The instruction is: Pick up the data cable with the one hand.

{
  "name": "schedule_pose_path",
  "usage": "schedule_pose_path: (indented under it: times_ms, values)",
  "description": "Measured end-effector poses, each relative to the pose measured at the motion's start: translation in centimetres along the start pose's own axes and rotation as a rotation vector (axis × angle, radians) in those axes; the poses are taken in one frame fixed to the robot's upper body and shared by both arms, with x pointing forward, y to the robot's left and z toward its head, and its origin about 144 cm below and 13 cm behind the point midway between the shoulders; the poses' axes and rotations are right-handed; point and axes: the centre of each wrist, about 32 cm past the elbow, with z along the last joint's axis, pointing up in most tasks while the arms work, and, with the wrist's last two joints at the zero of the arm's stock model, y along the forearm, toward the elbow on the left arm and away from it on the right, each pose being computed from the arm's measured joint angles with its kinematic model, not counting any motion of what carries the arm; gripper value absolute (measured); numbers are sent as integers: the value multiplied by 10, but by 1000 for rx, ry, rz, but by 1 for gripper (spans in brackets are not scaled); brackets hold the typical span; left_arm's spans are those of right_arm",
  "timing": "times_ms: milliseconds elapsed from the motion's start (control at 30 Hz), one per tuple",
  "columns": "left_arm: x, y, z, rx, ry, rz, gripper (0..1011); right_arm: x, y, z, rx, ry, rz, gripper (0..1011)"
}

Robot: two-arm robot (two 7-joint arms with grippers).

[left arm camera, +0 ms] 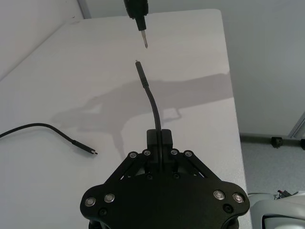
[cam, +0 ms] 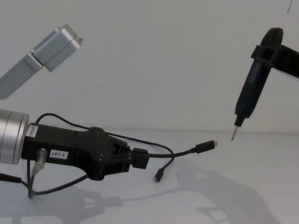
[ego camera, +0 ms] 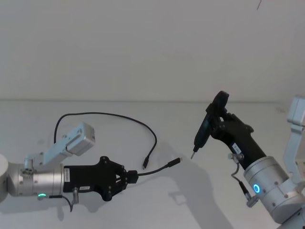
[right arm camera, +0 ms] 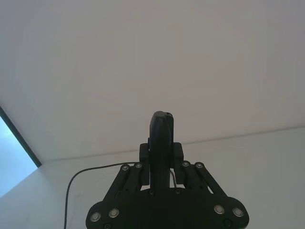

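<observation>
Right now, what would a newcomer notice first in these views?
The left gripper, low on the robot's left, is shut on the cable just behind one plug, which juts out in the air. The right gripper, raised on the right, is shut on a black pen-shaped tool whose tip points down near that plug. The rest of the cable loops over the white table.

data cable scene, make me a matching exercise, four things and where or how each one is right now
1 left gripper
2 right gripper
3 free plug of the data cable
4 raised plug of the data cable

A shut on the pen-shaped tool
B in the air, aimed toward the tool's metal tip
C shut on the data cable
D resting on the table

Pairs: 1-C, 2-A, 3-D, 4-B
</observation>
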Motion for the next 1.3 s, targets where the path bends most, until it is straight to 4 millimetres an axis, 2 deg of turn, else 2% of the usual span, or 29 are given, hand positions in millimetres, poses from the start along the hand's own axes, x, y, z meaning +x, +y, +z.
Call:
schedule_pose_path:
  times_ms: [1300]
  values:
    - [0, 0, 0, 0, -1, 0, 44, 2, 17, -11, -57, 68, -5, 279]
